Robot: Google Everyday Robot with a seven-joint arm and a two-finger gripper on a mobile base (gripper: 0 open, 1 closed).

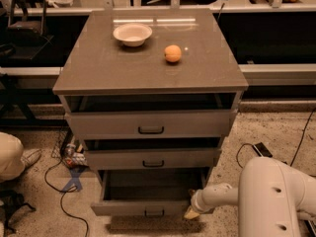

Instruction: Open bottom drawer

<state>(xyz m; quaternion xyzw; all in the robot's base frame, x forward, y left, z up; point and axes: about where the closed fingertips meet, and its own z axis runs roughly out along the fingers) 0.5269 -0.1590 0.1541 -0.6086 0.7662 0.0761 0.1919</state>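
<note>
The bottom drawer (143, 207) is the lowest of three grey-brown drawers and stands pulled out, showing its plain grey tray (148, 191). Its small black bar handle (154, 213) is on the front near the picture's lower edge. My gripper (191, 212) sits at the drawer front's right end, at the tip of my white arm (222, 196), which reaches in from the lower right. The top drawer (150, 124) and middle drawer (152, 158) are each pulled out a little.
A white bowl (132, 33) and an orange (172, 53) sit on the cabinet top (123, 68). Cables (64, 191) and a person's shoe (29, 157) lie on the floor at left. A cable and a black box (259, 149) lie at right.
</note>
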